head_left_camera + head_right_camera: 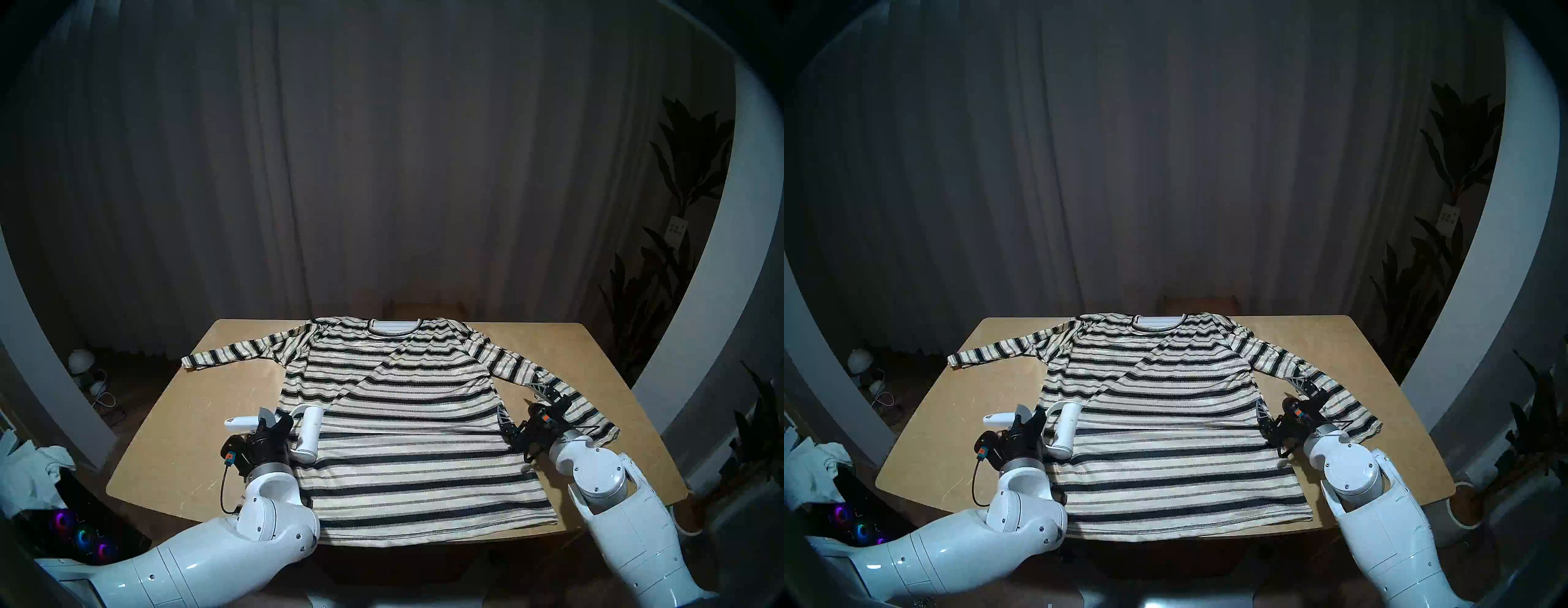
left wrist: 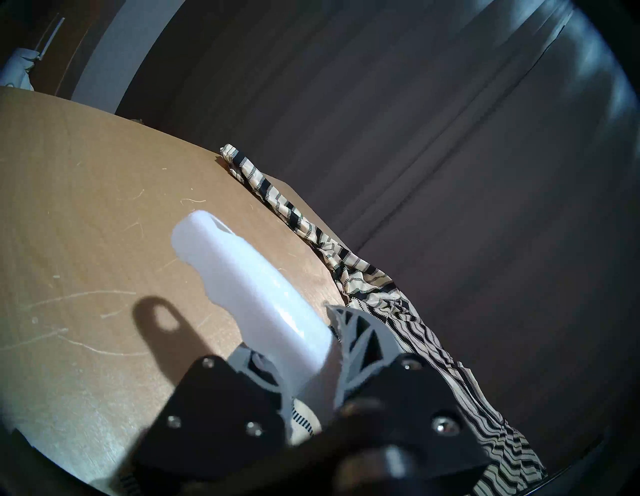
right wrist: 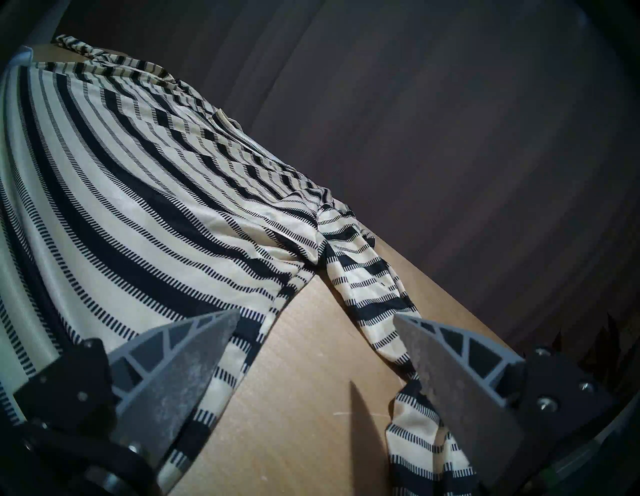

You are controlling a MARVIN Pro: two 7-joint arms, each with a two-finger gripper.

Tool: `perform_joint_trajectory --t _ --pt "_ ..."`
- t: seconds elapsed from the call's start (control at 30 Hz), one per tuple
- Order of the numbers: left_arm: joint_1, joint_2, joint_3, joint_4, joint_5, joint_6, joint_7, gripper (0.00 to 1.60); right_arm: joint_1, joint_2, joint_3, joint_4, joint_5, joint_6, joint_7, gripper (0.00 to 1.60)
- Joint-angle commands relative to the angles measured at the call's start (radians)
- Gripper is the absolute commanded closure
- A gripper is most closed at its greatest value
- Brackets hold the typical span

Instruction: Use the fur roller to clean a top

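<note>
The striped cream and black top [image 1: 403, 403] lies flat on the wooden table [image 1: 212, 403], neck at the far edge and sleeves spread out. My left gripper [image 1: 271, 424] is shut on the curved handle of the white fur roller [image 1: 312, 433]. The roller's fat cylinder sits at the left side edge of the top's body. In the left wrist view the handle [image 2: 249, 287] runs out from between the fingers [image 2: 363, 346]. My right gripper [image 1: 519, 401] is open and empty, low over the gap between the top's body and its right sleeve [image 3: 363, 273]; its fingers [image 3: 194, 346] stand wide apart.
A dark curtain hangs behind the table. Leafy plants [image 1: 679, 178] stand at the right. A pile of white cloth [image 1: 29, 467] and a box with coloured lights [image 1: 80, 535] sit at the lower left. A chair back [image 1: 426, 308] shows beyond the far edge.
</note>
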Motion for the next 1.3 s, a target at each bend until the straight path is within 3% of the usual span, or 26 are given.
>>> perform_joint_trajectory --t 0.0,1.27 --pt "0.050 0.051 0.005 0.061 -0.038 0.031 0.032 1.60 -0.043 -0.002 -0.008 0.052 -0.015 0.028 -0.005 0.00" --pt "0.049 0.143 -0.009 0.053 -0.105 0.021 0.028 1.60 -0.040 0.011 -0.014 0.074 -0.009 0.035 -0.029 0.00"
